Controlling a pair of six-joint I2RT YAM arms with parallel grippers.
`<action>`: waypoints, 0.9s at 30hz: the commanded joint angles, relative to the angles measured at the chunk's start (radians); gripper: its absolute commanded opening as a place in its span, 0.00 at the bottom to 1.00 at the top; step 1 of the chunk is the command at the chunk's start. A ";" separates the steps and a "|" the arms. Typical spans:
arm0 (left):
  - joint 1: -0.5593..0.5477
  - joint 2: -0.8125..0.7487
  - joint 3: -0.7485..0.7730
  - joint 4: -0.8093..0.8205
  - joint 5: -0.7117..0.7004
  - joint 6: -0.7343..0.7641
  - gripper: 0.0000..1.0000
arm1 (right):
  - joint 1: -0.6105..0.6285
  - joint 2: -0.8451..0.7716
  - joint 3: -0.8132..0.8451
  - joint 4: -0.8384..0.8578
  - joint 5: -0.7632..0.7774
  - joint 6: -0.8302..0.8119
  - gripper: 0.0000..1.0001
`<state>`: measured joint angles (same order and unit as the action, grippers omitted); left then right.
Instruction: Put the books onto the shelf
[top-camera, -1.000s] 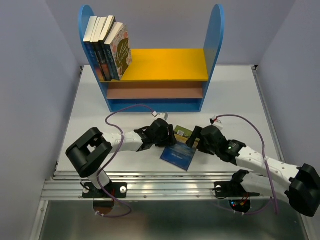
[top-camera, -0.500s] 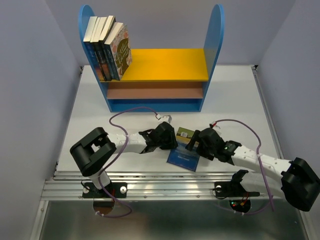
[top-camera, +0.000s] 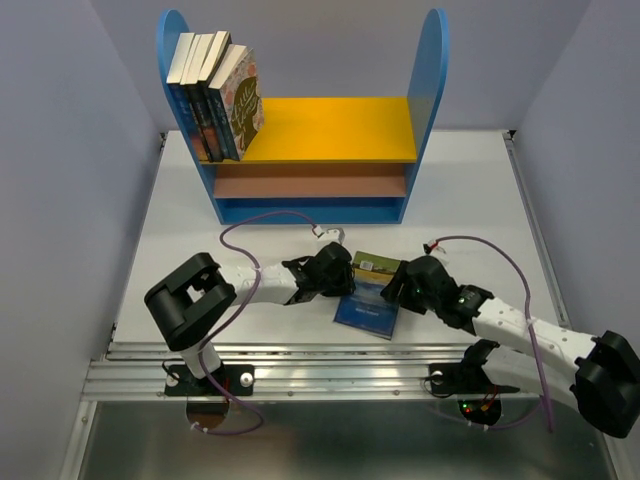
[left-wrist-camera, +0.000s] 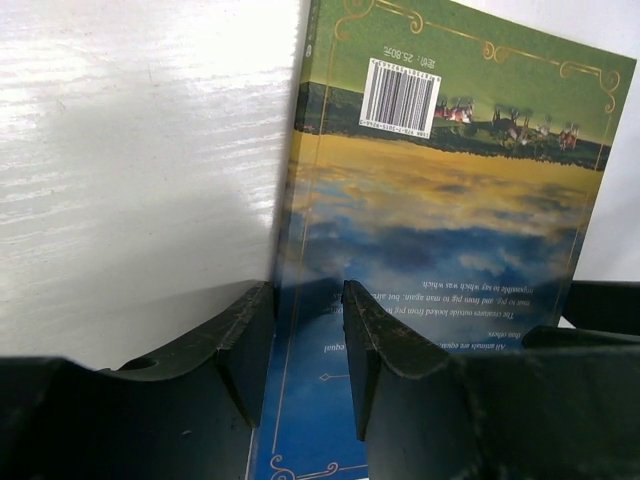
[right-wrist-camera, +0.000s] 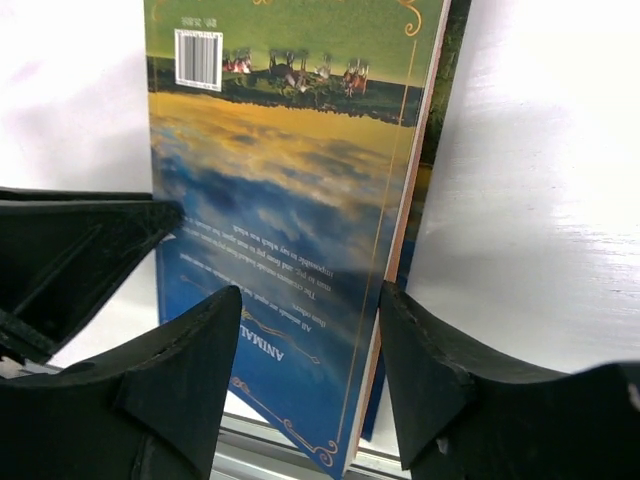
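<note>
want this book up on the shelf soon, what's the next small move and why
Probably close the right pincer on the book. Its fingers straddle the book's edge with gaps showing on both sides, so it holds nothing yet, while the left pincer sits astride the opposite edge.

- The white table (top-camera: 470, 190) carried the shelf (top-camera: 310, 210), which stood at its far side.
- On the shelf's yellow upper board (top-camera: 340, 130), a row of books (top-camera: 215, 100) stood upright, leaning against the left blue side panel (top-camera: 170, 50).
- Near the table's front edge was a paperback (top-camera: 368, 305), back cover up, with its barcode end toward the shelf.
</note>
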<state>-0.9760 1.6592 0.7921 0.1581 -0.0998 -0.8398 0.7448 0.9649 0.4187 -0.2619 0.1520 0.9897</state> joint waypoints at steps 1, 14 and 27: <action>-0.027 0.065 0.002 -0.078 0.032 -0.015 0.44 | 0.008 0.027 0.083 0.164 -0.091 0.007 0.56; -0.027 0.048 -0.001 -0.065 0.034 -0.016 0.44 | 0.008 0.038 0.098 0.171 -0.048 -0.019 0.01; -0.026 0.045 -0.016 -0.045 0.049 -0.022 0.44 | 0.008 -0.009 0.068 0.300 -0.105 -0.033 0.42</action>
<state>-0.9749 1.6661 0.8032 0.1505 -0.1604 -0.8391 0.7395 0.9363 0.4469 -0.1200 0.1097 0.9352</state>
